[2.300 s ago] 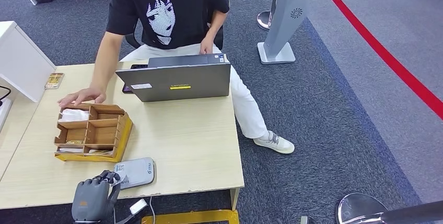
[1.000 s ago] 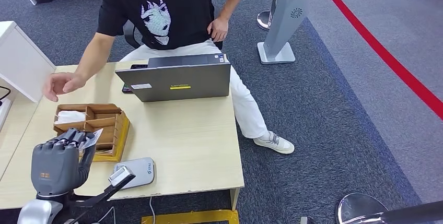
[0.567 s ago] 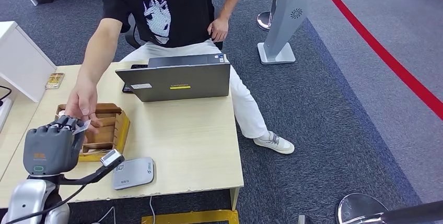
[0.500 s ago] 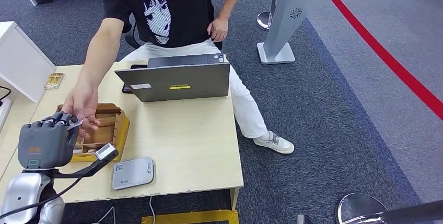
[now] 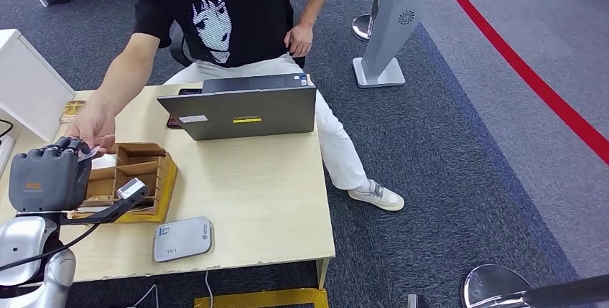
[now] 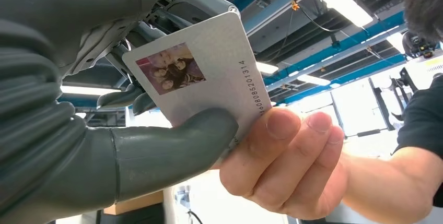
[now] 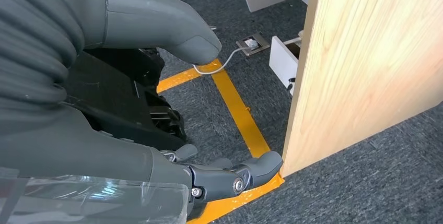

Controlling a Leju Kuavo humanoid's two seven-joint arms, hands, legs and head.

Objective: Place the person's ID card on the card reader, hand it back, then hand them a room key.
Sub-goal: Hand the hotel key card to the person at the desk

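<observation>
My left hand pinched the ID card between thumb and fingers, raised over the table's left edge by the wooden organizer. The person's hand gripped the card's far end too. My right hand hung beside the table, fingers apart, holding nothing

Grey laptop on wooden table
</observation>
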